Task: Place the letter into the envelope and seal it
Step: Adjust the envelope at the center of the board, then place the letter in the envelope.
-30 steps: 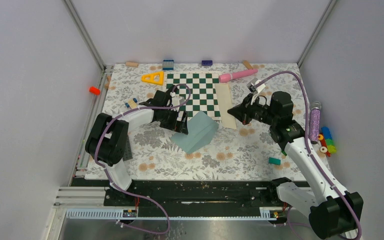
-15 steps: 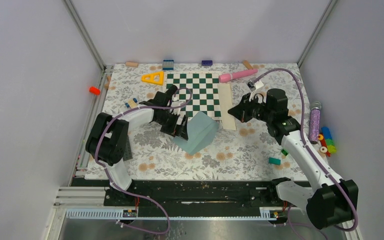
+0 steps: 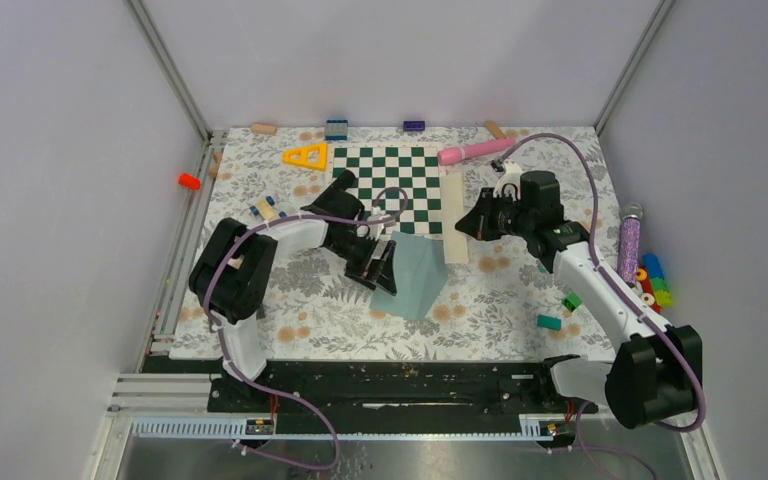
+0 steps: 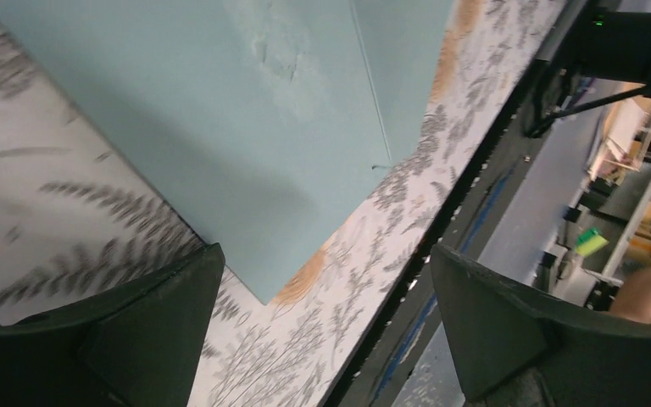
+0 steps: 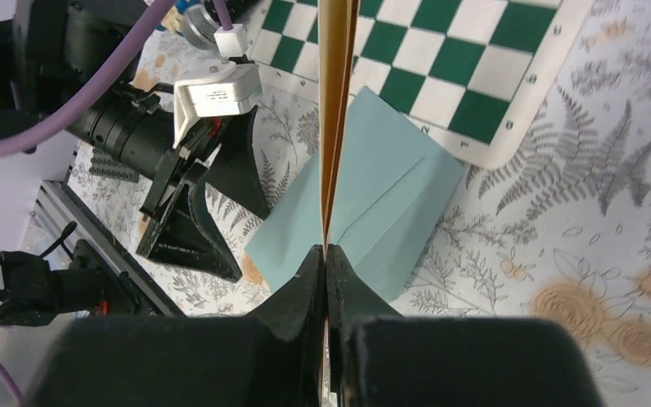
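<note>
The teal envelope (image 3: 415, 276) lies flat on the floral mat just in front of the chessboard; it also shows in the left wrist view (image 4: 246, 110) and the right wrist view (image 5: 390, 203). My left gripper (image 3: 380, 266) is open at the envelope's left edge, its dark fingers (image 4: 144, 339) wide apart over the envelope's corner. My right gripper (image 3: 467, 224) is shut on the folded tan letter (image 3: 452, 215) and holds it edge-up above the mat. In the right wrist view the letter (image 5: 336, 119) runs as a thin strip from the pinched fingertips (image 5: 327, 264).
The green-white chessboard (image 3: 393, 186) lies behind the envelope. A pink marker (image 3: 474, 151), a yellow triangle (image 3: 307, 155) and small blocks lie along the back. A purple tube (image 3: 628, 243), coloured pieces (image 3: 652, 283), a green block and a teal block (image 3: 560, 311) lie at the right.
The envelope has slid and turned toward the front right and now lies flatter. My left gripper followed it rightward. My right gripper lowered the letter.
</note>
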Motion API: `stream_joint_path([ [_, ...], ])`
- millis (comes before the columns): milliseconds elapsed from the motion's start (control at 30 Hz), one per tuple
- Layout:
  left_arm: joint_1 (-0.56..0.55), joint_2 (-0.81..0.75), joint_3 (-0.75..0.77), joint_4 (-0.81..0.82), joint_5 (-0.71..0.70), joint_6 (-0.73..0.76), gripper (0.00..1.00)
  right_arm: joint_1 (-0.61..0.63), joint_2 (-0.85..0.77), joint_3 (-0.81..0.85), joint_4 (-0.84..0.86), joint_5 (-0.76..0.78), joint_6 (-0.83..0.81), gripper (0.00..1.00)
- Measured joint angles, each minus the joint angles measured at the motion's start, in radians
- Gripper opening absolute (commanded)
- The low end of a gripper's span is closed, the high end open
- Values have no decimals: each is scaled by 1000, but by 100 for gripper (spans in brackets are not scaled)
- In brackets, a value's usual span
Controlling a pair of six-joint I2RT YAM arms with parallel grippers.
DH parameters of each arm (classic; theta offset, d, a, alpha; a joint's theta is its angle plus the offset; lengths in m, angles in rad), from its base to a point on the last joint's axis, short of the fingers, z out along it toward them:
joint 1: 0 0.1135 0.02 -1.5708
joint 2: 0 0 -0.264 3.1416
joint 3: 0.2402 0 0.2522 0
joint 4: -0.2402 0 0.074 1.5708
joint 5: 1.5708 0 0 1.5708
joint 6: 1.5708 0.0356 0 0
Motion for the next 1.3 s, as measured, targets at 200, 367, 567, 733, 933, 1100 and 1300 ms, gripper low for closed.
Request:
stream_joint_path([
  [200,-66,69,44,42,97,-64,99,0,63,14,-51,29,71,0],
  [367,-86,76,45,80,111,-92,99,-1,62,16,-82,46,81,0],
  [567,-68,50,43,85,84,-77,99,-3,62,6,-108,23,82,0],
  [733,-50,-47,37,100,53,-38,99,-3,64,-68,-70,-8,113,0],
  [933,-55,-100,79,164,-17,-46,99,-4,127,-144,14,-35,175,0],
  [1100,-54,-80,76,263,-62,-125,99,-3,196,-158,45,-55,209,0],
  [1300,-44,-35,19,319,-100,-202,98,-3,204,-167,58,-55,214,0],
])
